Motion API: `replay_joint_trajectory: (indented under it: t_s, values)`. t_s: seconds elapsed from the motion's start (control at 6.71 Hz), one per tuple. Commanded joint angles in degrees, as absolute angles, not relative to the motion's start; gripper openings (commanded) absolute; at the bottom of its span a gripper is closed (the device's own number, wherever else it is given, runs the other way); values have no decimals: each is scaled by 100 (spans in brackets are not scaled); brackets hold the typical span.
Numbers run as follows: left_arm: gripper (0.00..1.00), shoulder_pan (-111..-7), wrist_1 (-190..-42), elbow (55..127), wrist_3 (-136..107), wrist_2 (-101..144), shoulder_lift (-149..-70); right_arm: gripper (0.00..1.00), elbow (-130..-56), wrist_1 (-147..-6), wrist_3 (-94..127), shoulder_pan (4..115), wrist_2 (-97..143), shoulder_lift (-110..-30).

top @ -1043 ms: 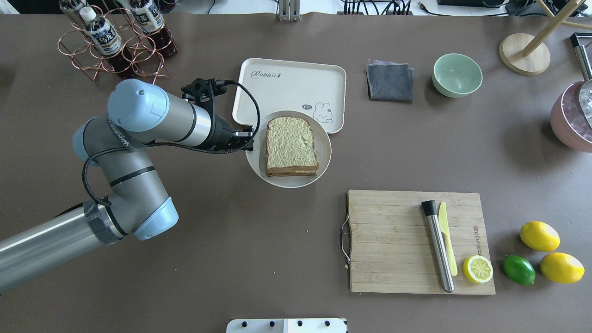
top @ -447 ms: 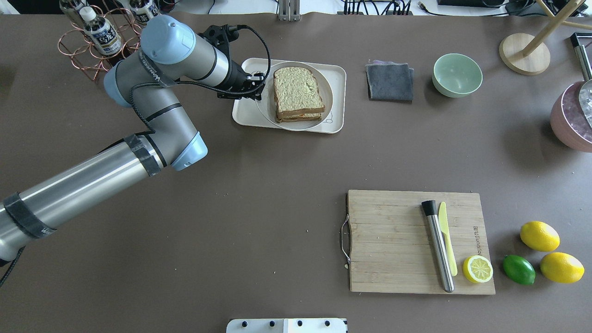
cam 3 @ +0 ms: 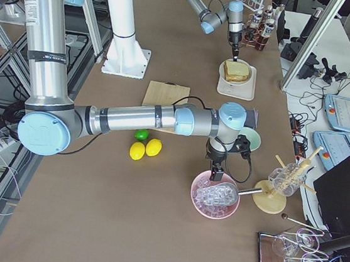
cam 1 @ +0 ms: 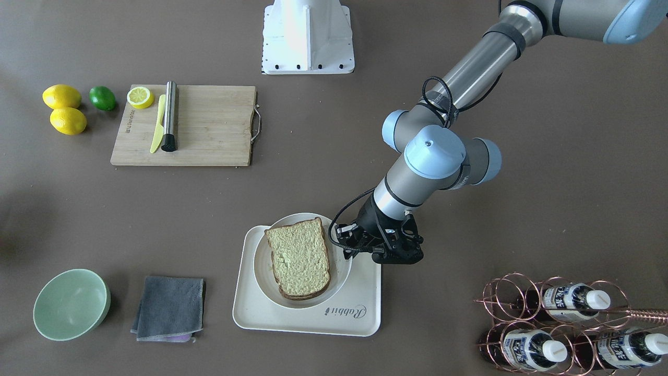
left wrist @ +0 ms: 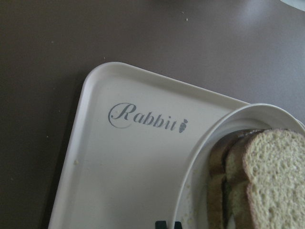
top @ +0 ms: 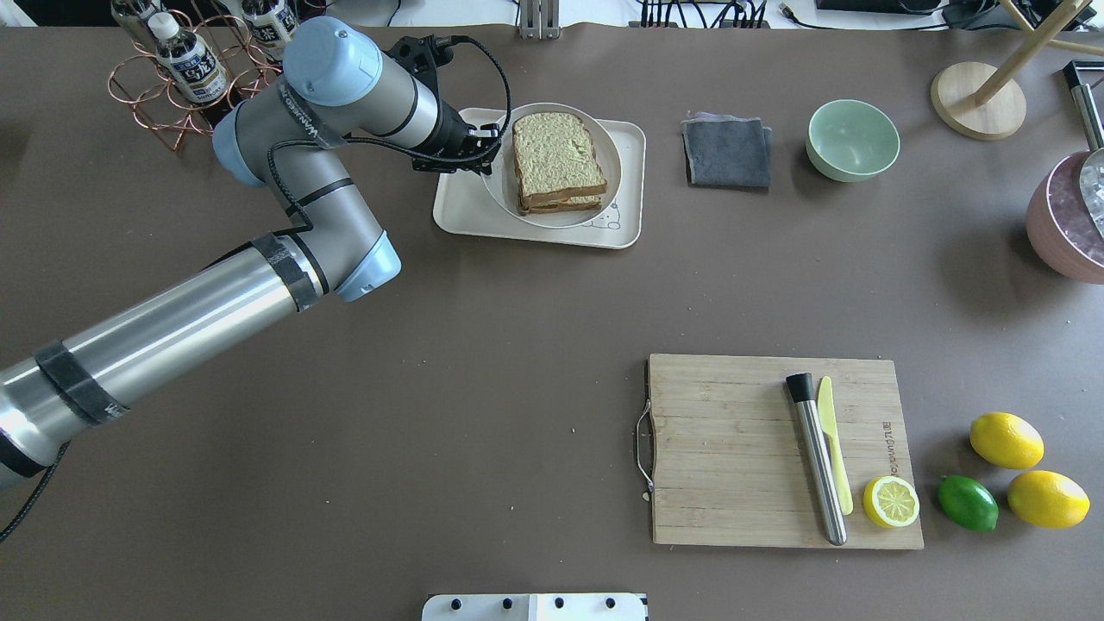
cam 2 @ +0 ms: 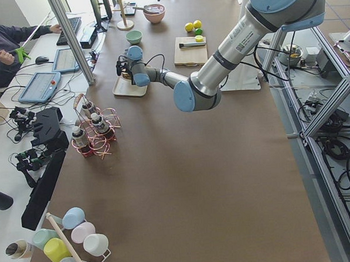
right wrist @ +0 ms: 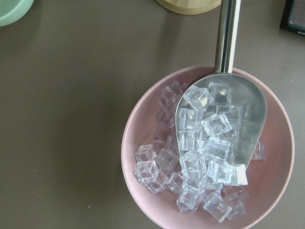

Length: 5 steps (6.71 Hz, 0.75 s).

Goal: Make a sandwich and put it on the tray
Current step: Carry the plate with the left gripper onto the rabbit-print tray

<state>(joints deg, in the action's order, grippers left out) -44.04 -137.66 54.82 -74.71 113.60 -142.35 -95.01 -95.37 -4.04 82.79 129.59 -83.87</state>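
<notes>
Sandwich [top: 559, 159] sits assembled on the round white plate [top: 614, 172], its two bread slices stacked with no filling showing between them. The plate is over the cream tray [top: 466, 216], and its far rim overhangs the tray's back edge. The left end effector [top: 488, 148] is clamped on the plate's rim at the robot's left side. This is a sensible hold, since carrying the plate keeps the stack square instead of squeezing the bread. Whether the plate rests on the tray or hangs just above it cannot be told. The remaining step is probably to settle it flat and let go. The right end effector [cam 3: 213, 171] hangs over the pink bowl [cam 3: 199, 206] of ice, well apart on the tabletop [top: 517, 362]. Whether it is open or closed cannot be told.
</notes>
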Motion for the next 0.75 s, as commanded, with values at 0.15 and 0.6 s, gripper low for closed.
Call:
replay_joint_trajectory:
  t_s: [0.15, 0.6]
  values:
    - [97, -4351, -13842, 5388, -7471, 11215, -14265, 100, -9501, -9536, -404, 8279, 12964, -8394]
    - [98, -4447, -13843, 5720, -7506, 11241, -14160, 100, -9483, -9536, -404, 8279, 12964, -8472]
